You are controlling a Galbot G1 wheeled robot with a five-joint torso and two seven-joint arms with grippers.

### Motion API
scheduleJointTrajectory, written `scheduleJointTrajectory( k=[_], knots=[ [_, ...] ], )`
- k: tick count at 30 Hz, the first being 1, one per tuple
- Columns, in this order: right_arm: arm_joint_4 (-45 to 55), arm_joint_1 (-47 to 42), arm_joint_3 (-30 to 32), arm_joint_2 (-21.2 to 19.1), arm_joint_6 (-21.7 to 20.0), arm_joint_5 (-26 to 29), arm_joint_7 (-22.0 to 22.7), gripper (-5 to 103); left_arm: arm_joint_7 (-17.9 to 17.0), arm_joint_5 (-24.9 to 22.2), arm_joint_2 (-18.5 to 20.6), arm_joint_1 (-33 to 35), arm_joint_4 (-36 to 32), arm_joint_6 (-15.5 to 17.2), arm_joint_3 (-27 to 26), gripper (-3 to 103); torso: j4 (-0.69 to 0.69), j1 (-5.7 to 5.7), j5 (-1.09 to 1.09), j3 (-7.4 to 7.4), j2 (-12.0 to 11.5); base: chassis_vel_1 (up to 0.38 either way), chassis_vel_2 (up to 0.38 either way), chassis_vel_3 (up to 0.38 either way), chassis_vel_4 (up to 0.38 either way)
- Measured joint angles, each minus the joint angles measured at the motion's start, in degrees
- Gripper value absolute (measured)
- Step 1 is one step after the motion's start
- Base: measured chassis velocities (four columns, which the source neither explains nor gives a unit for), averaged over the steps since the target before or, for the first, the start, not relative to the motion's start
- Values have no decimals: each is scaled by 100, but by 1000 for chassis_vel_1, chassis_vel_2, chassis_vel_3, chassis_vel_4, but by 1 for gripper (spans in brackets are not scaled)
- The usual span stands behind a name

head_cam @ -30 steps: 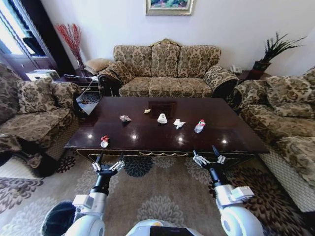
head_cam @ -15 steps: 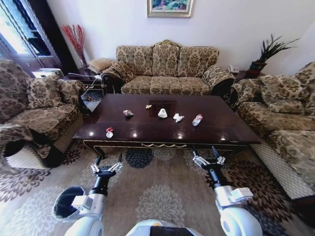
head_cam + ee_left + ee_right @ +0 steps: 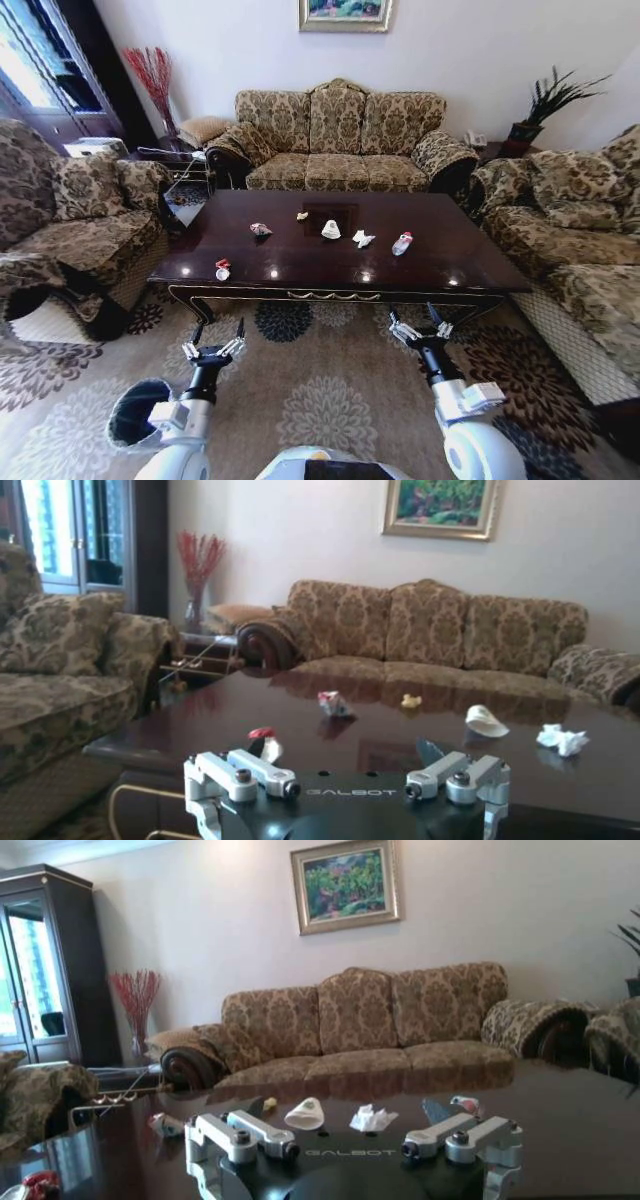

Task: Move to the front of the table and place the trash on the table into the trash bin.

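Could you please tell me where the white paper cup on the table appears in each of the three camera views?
Head view: white paper cup at the table's middle, left of the tissue.
Left wrist view: cup beside the tissue.
Right wrist view: cup beside the tissue.
Shared landmark: framed painting above the sofa.

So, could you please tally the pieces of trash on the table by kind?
Crushed can: 1
Crumpled wrapper: 1
Yellowish scrap: 1
Paper cup: 1
Tissue: 1
Bottle: 1
Total: 6
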Motion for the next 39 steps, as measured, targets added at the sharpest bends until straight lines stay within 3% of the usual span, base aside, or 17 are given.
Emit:
scheduleJointTrajectory(
  k=[19, 23, 26, 27, 29, 32, 35, 39],
  knots=[
    [-633, 267, -36, 57, 491, 370, -117, 100, -111, -72, 1, 266, 635, 35, -271, 99, 0, 1, 0, 0, 1, 149, 139, -142, -154],
    [-630, 261, -94, 170, 536, 369, -133, 100, -231, -623, 83, 382, 942, 168, -405, 99, 1, 2, -11, 0, 1, 154, 159, -141, -112],
    [-680, 269, -267, 592, 588, -44, -299, 100, -321, -1026, 655, 635, 1459, 271, -592, 99, 1, 2, -2, 0, 1, 42, 37, -37, -32],
    [-680, 269, -267, 592, 588, -44, -299, 100, -321, -1026, 655, 635, 1459, 271, -592, 99, 1, 2, -2, 0, 1, 0, 0, 0, 0],
    [-841, 234, -436, 719, 752, -211, -369, 100, -298, -1224, 1131, 664, 1811, 336, -727, 101, 1, 2, 0, 0, 1, -15, -25, 18, 11],
    [-870, 186, -510, 748, 753, -257, -517, 100, -190, -1392, 1559, 586, 2236, 357, -811, 96, -2, 2, 0, 0, 1, -34, -65, 34, 26],
    [-845, 176, -679, 705, 699, -322, -570, 100, -59, -1565, 2016, 350, 2948, 362, -866, 102, 0, 2, -2, 0, 1, 0, 0, 0, 0],
    [-922, 268, -773, 669, 675, -322, -572, 100, 73, -1779, 2430, -34, 3727, 305, -841, 98, 1, 2, -5, 0, 1, 0, 0, 0, 0]
  ],
)
